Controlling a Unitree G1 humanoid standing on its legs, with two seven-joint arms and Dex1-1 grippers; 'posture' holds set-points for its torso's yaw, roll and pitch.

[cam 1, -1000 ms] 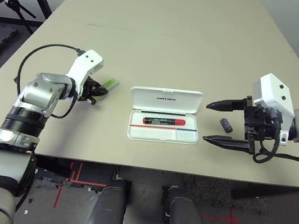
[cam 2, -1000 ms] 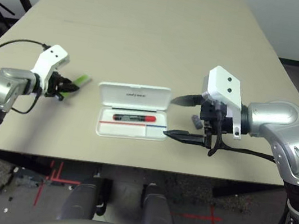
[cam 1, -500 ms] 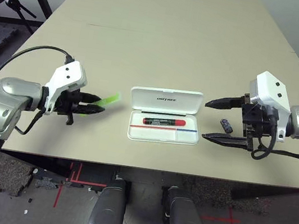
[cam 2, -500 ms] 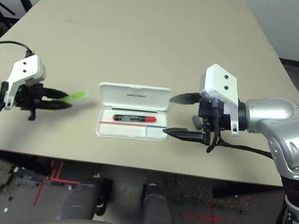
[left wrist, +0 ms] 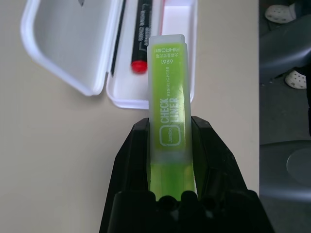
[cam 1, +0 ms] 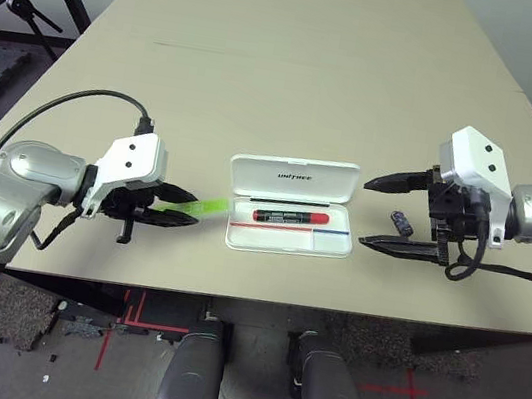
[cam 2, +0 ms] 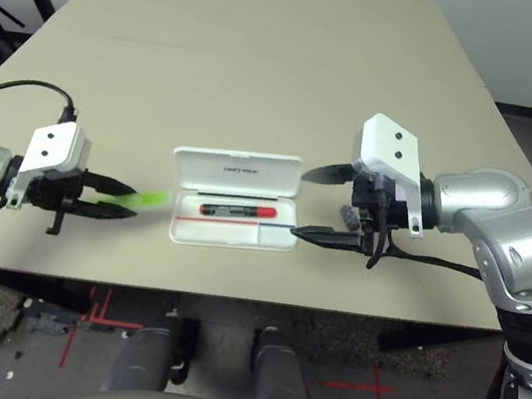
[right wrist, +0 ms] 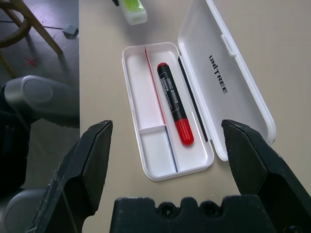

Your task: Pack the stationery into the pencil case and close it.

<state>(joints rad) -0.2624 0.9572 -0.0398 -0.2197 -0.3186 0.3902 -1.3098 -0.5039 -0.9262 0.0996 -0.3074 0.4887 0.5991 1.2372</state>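
Observation:
The white pencil case (cam 1: pixel 238 238) lies open at the table's front middle, its lid (cam 1: pixel 295 176) flat on the far side. A black marker (cam 1: pixel 290 218) with a red cap rests inside it. My left gripper (cam 1: pixel 183 211) is shut on the light-green highlighter (cam 1: pixel 204 210). It holds the highlighter level, with the free end close to the case's left edge. The wrist view shows the highlighter (left wrist: pixel 168 87) clamped between both fingers. My right gripper (cam 1: pixel 377 213) stands wide open just right of the case. A tiny dark block (cam 1: pixel 402 223) lies on the table between its fingers.
The beige table (cam 1: pixel 317 66) stretches far behind the case. Its front edge runs close below both grippers. A second table and a black stand (cam 1: pixel 18 6) are off to the far left. Red tape marks (cam 1: pixel 125 319) show on the floor below.
My left arm has swung up and toward the case, carrying the highlighter from the left side of the table to beside the case's left edge. The right gripper has barely shifted.

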